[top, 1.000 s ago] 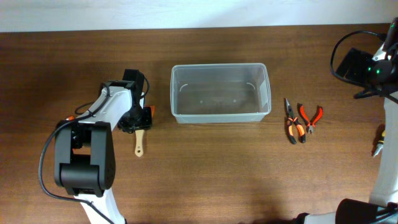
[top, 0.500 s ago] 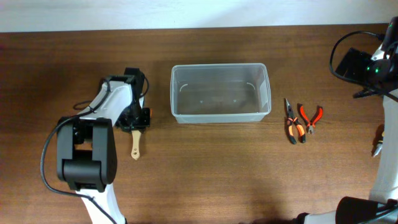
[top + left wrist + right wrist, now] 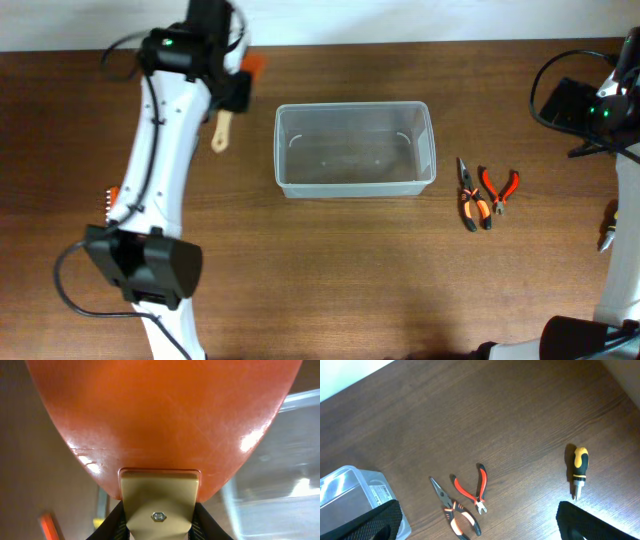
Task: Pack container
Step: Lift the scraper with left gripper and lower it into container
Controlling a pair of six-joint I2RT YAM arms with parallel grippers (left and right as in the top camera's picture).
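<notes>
Brown wooden table [image 3: 330, 270] carries the clear container [image 3: 354, 150] at its centre, empty. Left gripper [image 3: 237, 90], far and left of it, is clamped on a spatula [image 3: 221, 130] whose wooden handle sticks out nearward; swung across too low, that handle could clip the left rim and shove the container, or twist the spatula loose. Right gripper [image 3: 482, 522] gapes wide, holding nothing.

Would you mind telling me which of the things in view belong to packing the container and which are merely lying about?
In the job: clear plastic container; orange spatula, gripped by the left gripper.

Lying about, untouched so far: needle-nose pliers; orange-handled cutters; yellow-and-black screwdriver.
</notes>
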